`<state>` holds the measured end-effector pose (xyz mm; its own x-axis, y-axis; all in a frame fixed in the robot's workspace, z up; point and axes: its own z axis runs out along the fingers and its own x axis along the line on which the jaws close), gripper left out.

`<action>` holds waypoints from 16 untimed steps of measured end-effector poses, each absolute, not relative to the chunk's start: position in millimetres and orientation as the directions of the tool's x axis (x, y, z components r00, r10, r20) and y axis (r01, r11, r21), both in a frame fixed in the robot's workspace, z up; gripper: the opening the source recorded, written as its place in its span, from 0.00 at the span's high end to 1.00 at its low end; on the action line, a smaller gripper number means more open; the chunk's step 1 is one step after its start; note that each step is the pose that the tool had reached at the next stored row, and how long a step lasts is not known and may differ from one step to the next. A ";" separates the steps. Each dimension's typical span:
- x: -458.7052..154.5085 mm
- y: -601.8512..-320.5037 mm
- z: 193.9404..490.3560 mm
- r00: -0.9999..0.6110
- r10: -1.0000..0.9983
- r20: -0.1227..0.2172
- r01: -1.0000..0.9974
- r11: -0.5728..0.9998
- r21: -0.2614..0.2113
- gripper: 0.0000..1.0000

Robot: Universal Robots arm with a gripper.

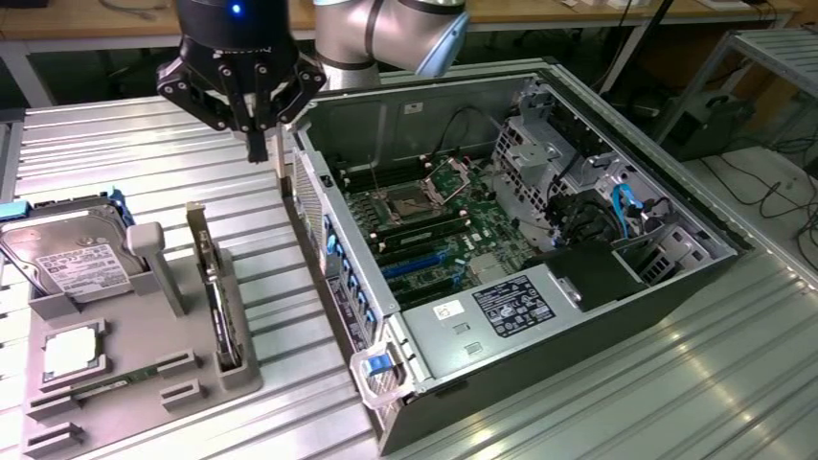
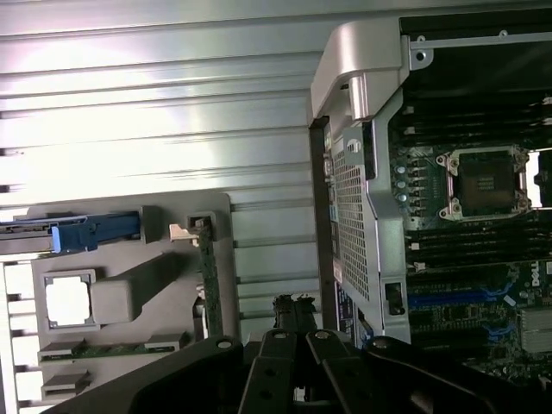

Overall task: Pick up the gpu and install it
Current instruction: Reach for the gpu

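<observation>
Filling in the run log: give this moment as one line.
gripper: shut, empty, between gray holder and computer case | gpu: on edge in holder slot, untouched | case: open, no gpu fitted

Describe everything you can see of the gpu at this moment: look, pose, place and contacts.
The gpu is a thin green circuit-board card with a silver metal bracket at one end. Seen nearly edge-on, it looks dark and slim. It stands upright on its long edge in a slot of the grey holder on the ribbed metal table. Nothing but the holder touches it. The tool, shut and empty, hangs apart from it, between the holder and the open computer case.
</observation>
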<state>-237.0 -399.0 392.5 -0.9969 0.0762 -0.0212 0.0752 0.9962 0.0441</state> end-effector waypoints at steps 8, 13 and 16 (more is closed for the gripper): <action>-246.3 -399.0 392.4 -0.997 0.076 -0.021 0.075 0.996 0.044 0.89; -251.9 -399.0 392.4 -0.997 0.076 -0.021 0.075 0.996 0.044 0.89; -255.0 -399.0 392.4 -0.997 0.076 -0.021 0.075 0.996 0.044 0.89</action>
<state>-255.0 -399.0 392.4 -0.9969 0.0762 -0.0207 0.0752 0.9962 0.0441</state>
